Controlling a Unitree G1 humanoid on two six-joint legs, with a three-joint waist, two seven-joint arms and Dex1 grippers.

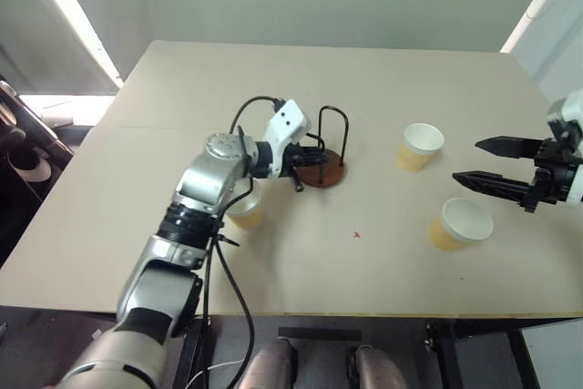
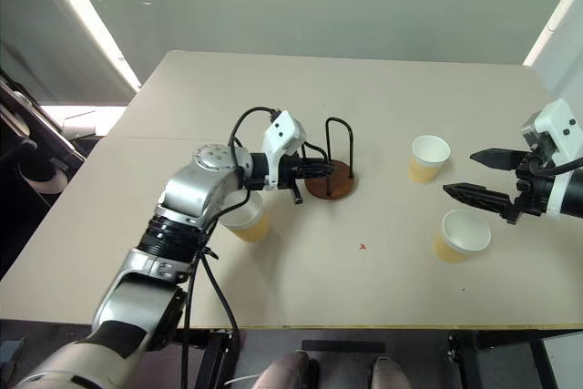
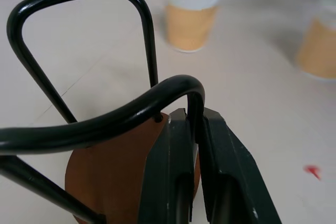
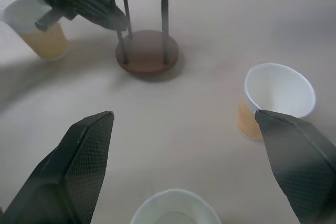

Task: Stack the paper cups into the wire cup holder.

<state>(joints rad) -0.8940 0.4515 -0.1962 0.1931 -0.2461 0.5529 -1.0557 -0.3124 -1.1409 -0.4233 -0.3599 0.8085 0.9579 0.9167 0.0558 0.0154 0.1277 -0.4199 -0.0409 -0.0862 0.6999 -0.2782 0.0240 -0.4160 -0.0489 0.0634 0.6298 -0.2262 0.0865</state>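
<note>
Left gripper (image 1: 314, 158) is clamped on the wire cup holder (image 1: 325, 156) — the left wrist view shows both black fingers (image 3: 176, 171) pinched tight on one upright of the near wire loop (image 3: 195, 109), just below its top bend, well above the reddish-brown disc base (image 3: 113, 177). The holder stands upright near the middle of the tan table (image 1: 301, 70), base flat on the surface as far as I can tell, second wire loop (image 3: 79, 35) behind the first.

Right gripper (image 1: 492, 164) hangs over the table's right side, fingers spread wide, nothing between them.

Paper cups, all three upright, open end up, none in the holder:
- one (image 1: 246, 207) on the robot's left, partly hidden under the left forearm, near the holder on its left-front side
- one (image 1: 420, 146) to the right of the holder, well apart from it
- one (image 1: 461, 223) nearer the front edge, just below the right gripper in the head view; in the right wrist view its rim (image 4: 176, 211) sits low between the two open fingers

Small red mark (image 1: 356, 235) on the table in front of the holder, between the left and right cups.
</note>
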